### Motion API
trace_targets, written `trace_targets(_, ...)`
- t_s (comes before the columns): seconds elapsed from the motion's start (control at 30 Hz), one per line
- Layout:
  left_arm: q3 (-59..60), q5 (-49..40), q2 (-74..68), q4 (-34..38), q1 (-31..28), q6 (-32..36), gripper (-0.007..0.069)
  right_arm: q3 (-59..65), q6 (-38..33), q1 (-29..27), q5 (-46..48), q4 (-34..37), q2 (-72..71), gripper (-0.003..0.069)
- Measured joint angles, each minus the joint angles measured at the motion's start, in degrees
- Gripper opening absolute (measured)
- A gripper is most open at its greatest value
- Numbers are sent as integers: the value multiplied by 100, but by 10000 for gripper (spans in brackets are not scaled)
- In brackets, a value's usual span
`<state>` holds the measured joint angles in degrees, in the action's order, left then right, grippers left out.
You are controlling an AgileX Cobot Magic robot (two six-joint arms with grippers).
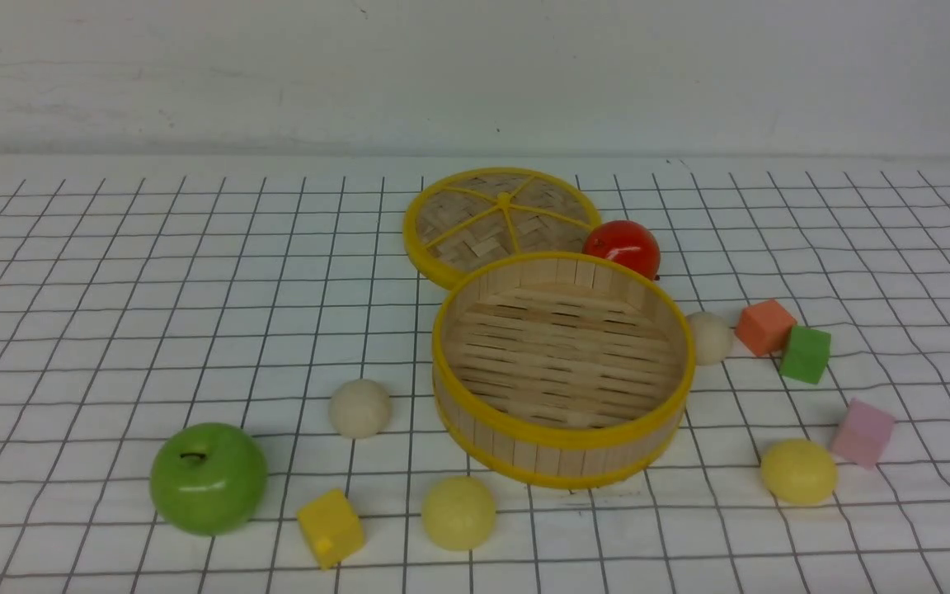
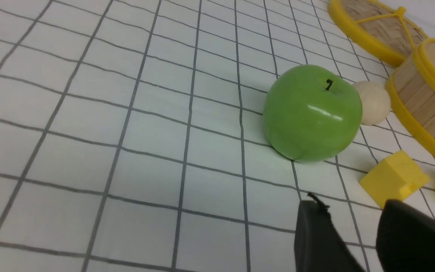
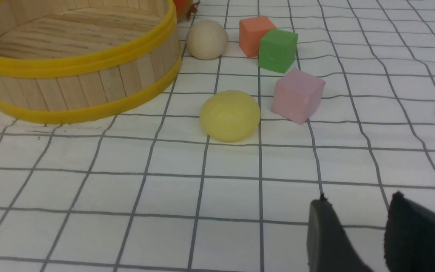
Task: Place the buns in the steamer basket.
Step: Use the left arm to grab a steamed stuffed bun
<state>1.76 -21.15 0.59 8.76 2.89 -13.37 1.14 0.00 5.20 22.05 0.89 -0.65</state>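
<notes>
The steamer basket [image 1: 562, 450] stands empty mid-table. Four buns lie on the cloth around it: a cream one [image 1: 359, 407] to its left, a cream one [image 1: 708, 337] to its right, a pale yellow one [image 1: 458, 512] in front, and a pale yellow one [image 1: 798, 471] at front right. Neither gripper shows in the front view. My left gripper [image 2: 349, 206] is open and empty, short of the green apple [image 2: 312, 117] and the cream bun [image 2: 374, 102]. My right gripper [image 3: 357, 200] is open and empty, short of the yellow bun [image 3: 229, 115].
The woven lid [image 1: 500, 214] lies flat behind the basket with a red fruit [image 1: 622, 247] beside it. A yellow cube [image 1: 331, 528] sits by the apple [image 1: 209, 478]. Orange [image 1: 764, 327], green [image 1: 805, 354] and pink [image 1: 862, 431] cubes lie to the right.
</notes>
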Motion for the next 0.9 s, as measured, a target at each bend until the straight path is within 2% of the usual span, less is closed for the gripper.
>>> trace_targets(0.13,0,0,0,5,0,0,237,0,0,0,0,0,0,239)
trace_targets(0.23,0,142,0,346,0,-78,237,0,0,0,0,0,0,239)
trace_targets(0.4,0,936,0,1682,0,-485,237,0,0,0,0,0,0,239)
trace_targets(0.53,0,1647,0,2744,0,-588,237,0,0,0,0,0,0,239)
trace_targets(0.67,-15,2351,0,3511,0,-604,237,0,0,0,0,0,0,239)
trace_targets(0.77,-322,1895,0,3537,0,-511,206,0,0,0,0,0,0,239)
trace_targets(0.87,-830,1371,0,3348,0,-109,156,0,0,0,0,0,0,239)
trace_targets(0.9,-1195,914,-67,3202,0,225,114,0,0,0,0,0,0,239)
